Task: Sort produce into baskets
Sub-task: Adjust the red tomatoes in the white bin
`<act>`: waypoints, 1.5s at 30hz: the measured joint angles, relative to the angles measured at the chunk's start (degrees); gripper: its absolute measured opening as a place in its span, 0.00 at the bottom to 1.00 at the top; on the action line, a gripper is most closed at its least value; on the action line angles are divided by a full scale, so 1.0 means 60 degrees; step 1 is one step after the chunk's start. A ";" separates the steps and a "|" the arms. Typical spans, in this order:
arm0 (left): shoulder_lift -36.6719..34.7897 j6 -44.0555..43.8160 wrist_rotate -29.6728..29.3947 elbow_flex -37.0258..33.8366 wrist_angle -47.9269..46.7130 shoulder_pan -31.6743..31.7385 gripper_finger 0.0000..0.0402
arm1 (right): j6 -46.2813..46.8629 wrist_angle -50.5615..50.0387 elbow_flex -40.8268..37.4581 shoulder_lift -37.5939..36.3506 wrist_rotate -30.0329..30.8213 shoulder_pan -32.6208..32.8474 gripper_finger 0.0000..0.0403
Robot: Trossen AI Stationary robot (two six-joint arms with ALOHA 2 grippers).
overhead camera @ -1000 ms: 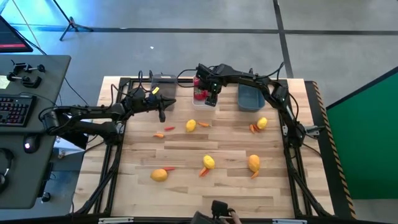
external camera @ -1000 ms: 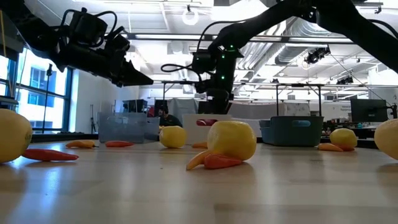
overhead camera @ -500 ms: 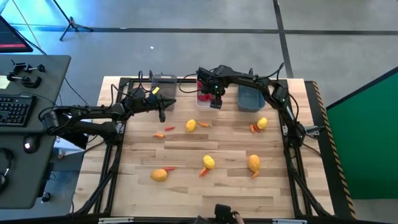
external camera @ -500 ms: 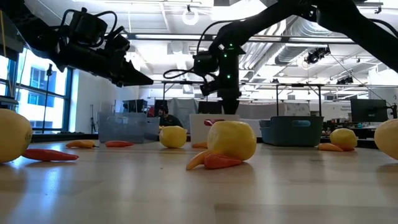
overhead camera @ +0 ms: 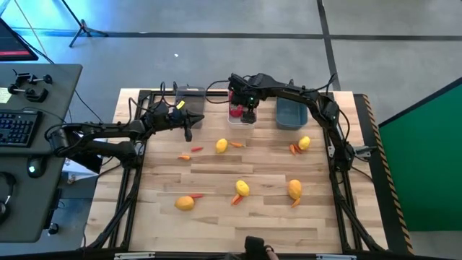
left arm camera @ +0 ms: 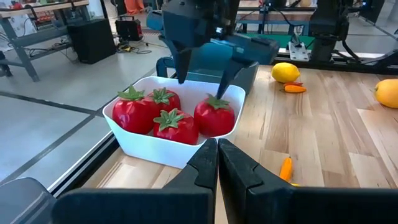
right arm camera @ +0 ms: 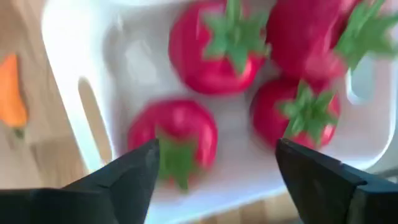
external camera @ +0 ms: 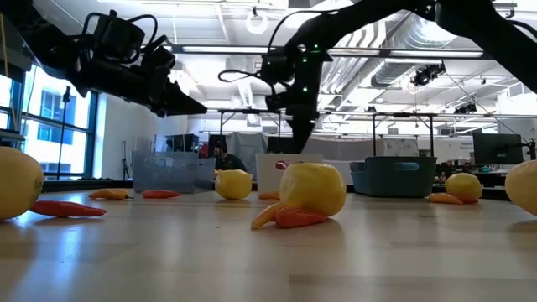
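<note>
The white basket (overhead camera: pixel 232 117) holds several red tomatoes (left arm camera: pixel 176 118) with green tops. My right gripper (overhead camera: pixel 247 110) hangs open just above them, touching none (right arm camera: pixel 214 180); it also shows in the left wrist view (left arm camera: pixel 202 78). My left gripper (overhead camera: pixel 189 131) is shut and empty above the table, left of the white basket (left arm camera: pixel 217 149). Yellow lemons (overhead camera: pixel 242 188) and small orange carrot pieces (overhead camera: pixel 197 149) lie scattered on the wooden table. The smoky grey basket (overhead camera: pixel 189 94) stands at the far edge, the dark teal basket (overhead camera: pixel 290 113) right of the white one.
Lemons lie at mid table (overhead camera: pixel 221 146), right (overhead camera: pixel 304 143), and toward the near edge (overhead camera: pixel 185 203) (overhead camera: pixel 294 189), each with carrot pieces close by (overhead camera: pixel 294 149). A desk with a keyboard (overhead camera: pixel 18 126) stands left of the table.
My right gripper has shifted slightly toward the table's right over the white basket, then risen higher above it, staying open. My left gripper has kept still.
</note>
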 joint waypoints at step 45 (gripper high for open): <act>0.0003 -0.0252 -0.0005 0.0000 0.0053 0.0339 0.00 | 0.0079 0.3878 -0.0013 0.0408 -0.0685 -0.0906 0.00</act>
